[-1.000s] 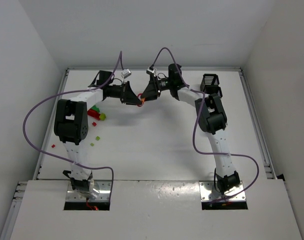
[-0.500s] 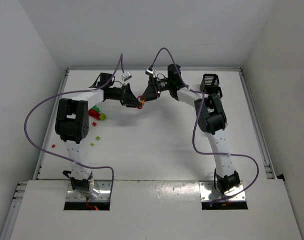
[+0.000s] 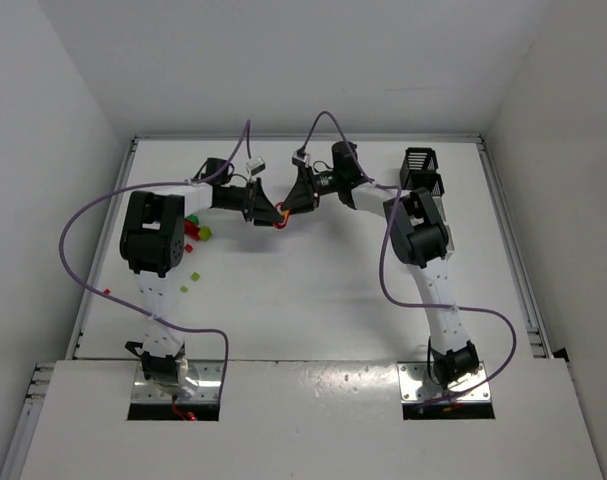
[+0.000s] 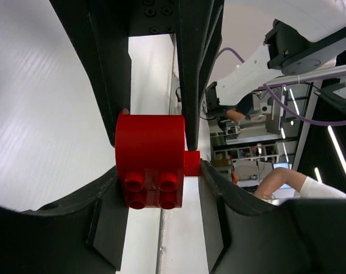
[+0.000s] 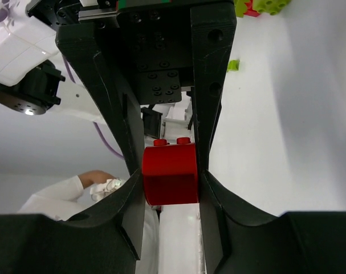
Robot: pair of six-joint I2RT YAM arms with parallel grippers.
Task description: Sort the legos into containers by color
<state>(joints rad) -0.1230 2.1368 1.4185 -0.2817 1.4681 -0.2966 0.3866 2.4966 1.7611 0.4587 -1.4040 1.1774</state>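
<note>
My two grippers meet tip to tip above the middle back of the table. A red brick (image 3: 280, 213) is between them. In the right wrist view the right gripper (image 5: 171, 182) is shut on the red brick (image 5: 170, 174), pads against both its sides. In the left wrist view the left gripper (image 4: 158, 177) closes on the same red brick (image 4: 150, 160), whose side peg touches one finger. A pile of red and green legos (image 3: 193, 228) lies by the left arm. A black slatted bin (image 3: 420, 160) stands at the back right. The white bins do not show.
A second black bin (image 3: 430, 184) is partly hidden behind the right arm. Small loose legos (image 3: 195, 275) lie on the left of the table, with one red one (image 3: 107, 291) near the left edge. Lime bricks (image 5: 258, 5) show in the right wrist view. Purple cables loop over both arms.
Both grippers stayed together on the red brick and shifted a little toward the near side. The left arm's elbow swung right and toward the back.
</note>
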